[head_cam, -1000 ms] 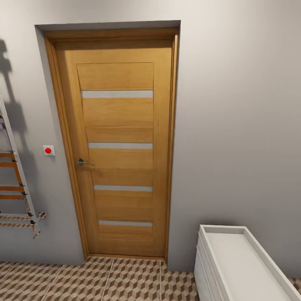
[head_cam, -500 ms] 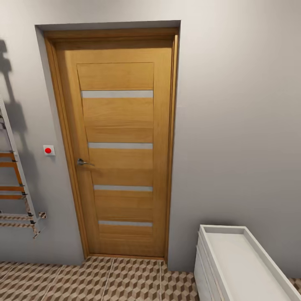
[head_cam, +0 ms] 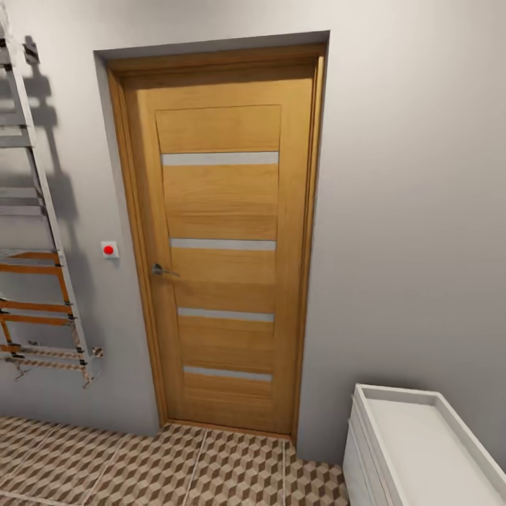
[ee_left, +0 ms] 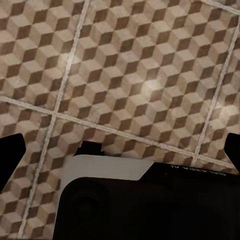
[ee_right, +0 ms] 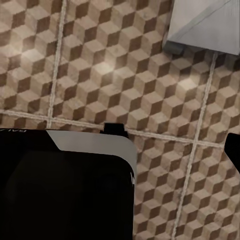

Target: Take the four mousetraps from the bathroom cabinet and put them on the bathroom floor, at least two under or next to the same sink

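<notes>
My head camera has swung left: the wooden door (head_cam: pixel 225 246) now sits further right in view and more of the towel rail (head_cam: pixel 42 232) shows. The left end effector (ee_left: pixel 120 150) hangs over the bathroom floor (ee_left: pixel 130 65), its dark tips at the frame's edges spread wide, holding nothing. The right end effector (ee_right: pixel 172 137) is likewise spread and empty above the cube-patterned tiles, near a white unit's corner (ee_right: pixel 205 25). A white vanity (head_cam: pixel 422 450) stands right of the door.
</notes>
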`<state>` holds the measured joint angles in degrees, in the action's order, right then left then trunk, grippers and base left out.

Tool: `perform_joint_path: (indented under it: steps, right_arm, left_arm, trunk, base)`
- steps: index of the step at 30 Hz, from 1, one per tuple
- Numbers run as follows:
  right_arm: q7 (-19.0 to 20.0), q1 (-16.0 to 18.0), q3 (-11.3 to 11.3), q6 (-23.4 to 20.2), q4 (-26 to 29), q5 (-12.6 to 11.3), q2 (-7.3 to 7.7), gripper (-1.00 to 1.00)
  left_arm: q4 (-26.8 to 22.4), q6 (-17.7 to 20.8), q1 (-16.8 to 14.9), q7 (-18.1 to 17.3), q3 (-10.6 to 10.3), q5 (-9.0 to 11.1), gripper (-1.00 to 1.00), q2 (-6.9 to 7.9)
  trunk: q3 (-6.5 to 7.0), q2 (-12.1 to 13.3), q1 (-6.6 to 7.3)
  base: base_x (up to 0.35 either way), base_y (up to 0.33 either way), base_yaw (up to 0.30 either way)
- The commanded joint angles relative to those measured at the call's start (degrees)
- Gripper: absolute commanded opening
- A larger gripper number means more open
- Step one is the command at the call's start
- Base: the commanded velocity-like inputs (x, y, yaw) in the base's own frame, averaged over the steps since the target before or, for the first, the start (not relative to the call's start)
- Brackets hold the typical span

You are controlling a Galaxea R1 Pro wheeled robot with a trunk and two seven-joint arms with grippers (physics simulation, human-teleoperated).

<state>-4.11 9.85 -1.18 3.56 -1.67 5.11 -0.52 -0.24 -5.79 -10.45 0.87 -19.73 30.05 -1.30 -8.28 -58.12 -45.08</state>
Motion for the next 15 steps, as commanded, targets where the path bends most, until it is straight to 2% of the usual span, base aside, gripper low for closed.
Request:
perform_joint_path:
  steps: [1,15]
  right_arm:
    - [-0.28,0.08,-0.14,0.28,-0.18,0.56,-0.01,1.00]
    - [-0.28,0.08,-0.13,0.24,-0.18,0.51,-0.01,1.00]
  left_arm:
    - [0.06,-0.18,-0.04,0.09,-0.48,0.45,1.00,-0.02]
    - [0.06,-0.18,-0.07,0.09,-0.48,0.45,1.00,-0.02]
  trunk:
    - [-0.08,-0.05,0.00]
    - [-0.08,-0.05,0.00]
  base:
    - [0.000,0.000,0.264]
    - [0.000,0.000,0.272]
